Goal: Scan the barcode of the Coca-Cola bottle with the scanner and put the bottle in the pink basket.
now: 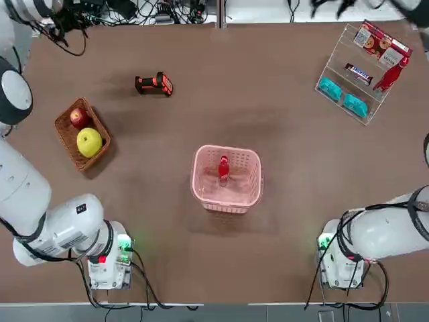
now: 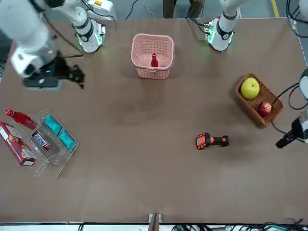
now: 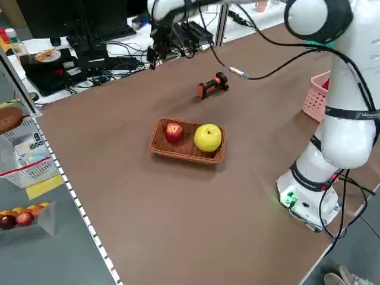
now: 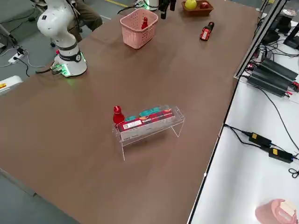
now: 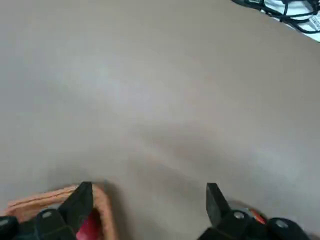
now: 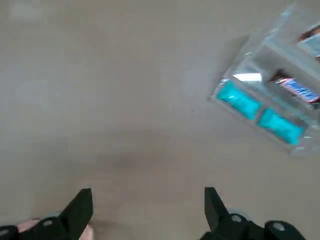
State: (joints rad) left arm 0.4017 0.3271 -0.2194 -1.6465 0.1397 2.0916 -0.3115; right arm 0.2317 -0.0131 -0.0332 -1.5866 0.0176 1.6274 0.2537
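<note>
The small red Coca-Cola bottle (image 1: 223, 170) stands inside the pink basket (image 1: 249, 194) at the table's middle; the front view shows the bottle (image 2: 154, 60) upright in the basket (image 2: 144, 72). The black and orange scanner (image 1: 154, 84) lies on its side at the far left, beside nothing. My left gripper (image 5: 147, 200) hangs open and empty high over the far left of the table, with the scanner's orange head (image 5: 257, 216) by one finger. My right gripper (image 6: 147, 202) hangs open and empty over the far right, near the clear shelf.
A brown wicker tray (image 1: 66, 137) with a red apple and a yellow fruit sits left of the basket. A clear acrylic shelf (image 1: 335, 67) at the far right holds snack packs and a twin red bottle (image 1: 391, 75). Cables run along the far edge.
</note>
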